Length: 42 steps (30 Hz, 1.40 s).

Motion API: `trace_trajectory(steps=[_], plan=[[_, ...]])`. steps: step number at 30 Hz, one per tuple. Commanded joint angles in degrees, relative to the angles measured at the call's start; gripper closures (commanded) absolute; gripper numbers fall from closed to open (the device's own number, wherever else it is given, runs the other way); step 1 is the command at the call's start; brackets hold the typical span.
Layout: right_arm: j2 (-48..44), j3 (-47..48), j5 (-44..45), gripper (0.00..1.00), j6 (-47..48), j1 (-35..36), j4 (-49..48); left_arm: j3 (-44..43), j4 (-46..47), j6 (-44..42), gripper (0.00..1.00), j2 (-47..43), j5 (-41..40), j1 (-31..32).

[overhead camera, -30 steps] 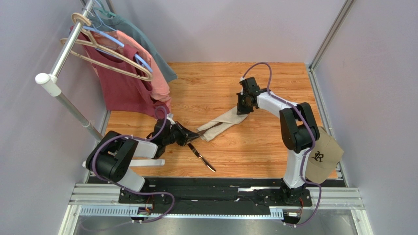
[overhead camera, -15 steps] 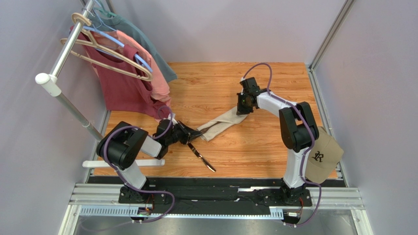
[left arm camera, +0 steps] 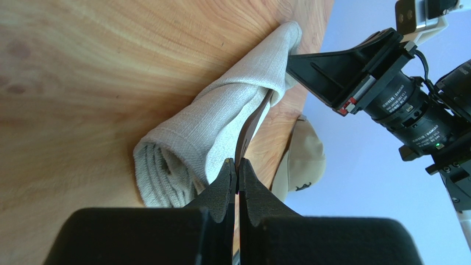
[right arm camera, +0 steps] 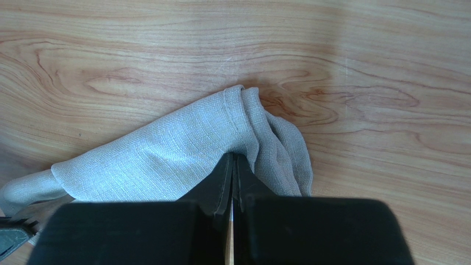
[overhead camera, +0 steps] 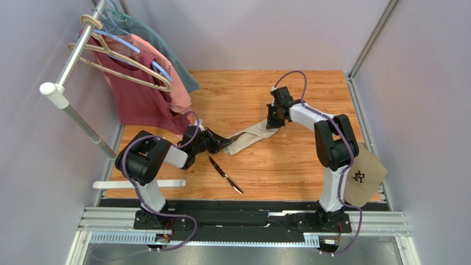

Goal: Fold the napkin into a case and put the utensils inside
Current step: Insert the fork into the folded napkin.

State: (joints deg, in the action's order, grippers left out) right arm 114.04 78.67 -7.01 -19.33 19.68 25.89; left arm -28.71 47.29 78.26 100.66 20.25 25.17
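- Diagonally across the table [overhead camera: 287, 165] lies the case [overhead camera: 250, 136] — beige cloth folded into a narrow flat pouch, with a thick rolled mouth at its near-left end.
- Inside that mouth runs the fork [left arm camera: 251, 124]: its slim dark shaft goes under the cloth fold, handle hidden, head outside.
- At the case's mouth, the left gripper [left arm camera: 236, 165] is pinched tight on the fork's head.
- At the case's far end, the right gripper [right arm camera: 233, 160] is clamped on a bunched fold of the cloth.
- Near the mouth but apart from the case, the knife [overhead camera: 225, 175] lies on bare wood — outside the pouch.
- Well right of the case sits a tan cap [overhead camera: 365, 175].
- Well left of the case, shirts [overhead camera: 144, 94] hang on a rack [overhead camera: 72, 61].
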Motion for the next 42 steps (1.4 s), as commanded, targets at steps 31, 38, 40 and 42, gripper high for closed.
trace_trajectory(steps=[31, 38, 40, 42], plan=[[-0.7, 0.7, 0.2, 1.0, 1.2, -0.3, -1.5, -29.0, -49.7, -22.4, 0.12, -0.9, -5.8, 0.8], [-8.6, 5.0, 8.9, 0.69, 4.9, 2.8, 5.0, -27.7, -62.7, -30.4, 0.06, -15.5, -14.4, 1.6], [-11.6, 5.0, 10.1, 0.56, 5.4, 5.0, 7.4, -25.1, -67.4, -31.6, 0.06, -19.6, -17.0, 1.9], [-13.7, 4.6, 11.0, 0.38, 6.1, 8.9, 9.8, -22.5, -70.3, -32.1, 0.05, -26.5, -16.1, 1.9]])
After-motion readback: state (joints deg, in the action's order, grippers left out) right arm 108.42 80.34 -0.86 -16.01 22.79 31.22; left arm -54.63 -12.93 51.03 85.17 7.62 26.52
